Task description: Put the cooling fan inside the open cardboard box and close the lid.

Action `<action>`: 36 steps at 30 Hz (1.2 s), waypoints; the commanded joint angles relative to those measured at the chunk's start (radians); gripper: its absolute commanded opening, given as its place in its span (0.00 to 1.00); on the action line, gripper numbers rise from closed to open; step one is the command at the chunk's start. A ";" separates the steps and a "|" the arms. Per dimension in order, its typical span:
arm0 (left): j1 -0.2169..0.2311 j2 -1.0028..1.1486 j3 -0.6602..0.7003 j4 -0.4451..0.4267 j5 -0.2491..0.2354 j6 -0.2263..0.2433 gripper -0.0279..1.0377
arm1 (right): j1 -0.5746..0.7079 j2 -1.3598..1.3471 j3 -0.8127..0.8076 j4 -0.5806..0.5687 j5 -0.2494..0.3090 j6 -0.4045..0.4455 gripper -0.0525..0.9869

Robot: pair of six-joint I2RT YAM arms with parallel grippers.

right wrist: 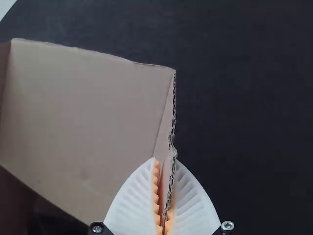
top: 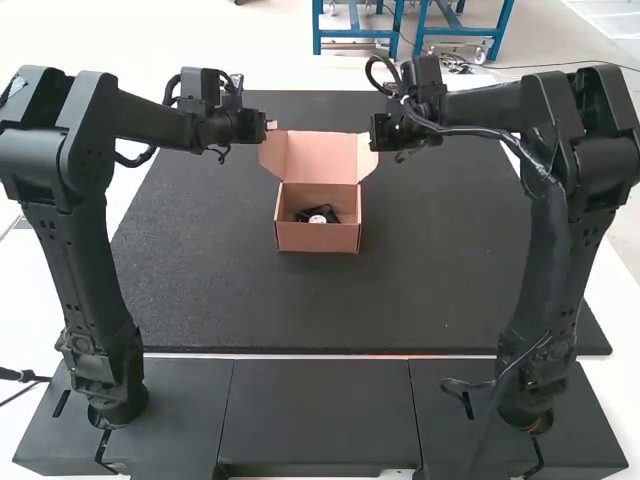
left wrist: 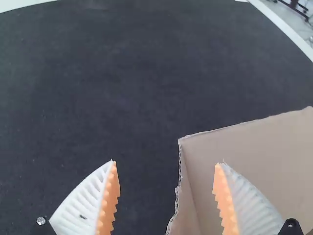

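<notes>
A: High view, go.
B: Cardboard box sits mid black mat on the counter; lid stands upright at the box's far side; cooling fan lies inside, on the box floor; left jaws at the lid's left side flap, right jaws at its right side flap.
A: Left wrist view?
B: Left jaws spread apart; white ribbed fingers with orange faces; the lid's raw cardboard edge stands between them, about midway, clear of both fingers; mat beneath.
A: Right wrist view?
B: Right jaws clamped on the lid's corrugated side edge; cardboard pinched between the orange pads; the lid's plain brown face runs away from the grip; mat behind.
</notes>
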 commanded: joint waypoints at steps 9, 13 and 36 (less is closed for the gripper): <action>0.007 0.016 0.024 -0.050 0.020 0.010 0.69 | 0.010 -0.023 -0.034 -0.022 -0.030 -0.004 0.10; 0.007 0.018 0.019 -0.050 0.020 0.021 0.68 | 0.010 -0.023 -0.036 -0.022 -0.031 -0.004 0.10; 0.003 0.045 0.018 -0.047 0.057 0.041 0.16 | 0.010 -0.038 -0.065 -0.020 -0.034 -0.002 0.10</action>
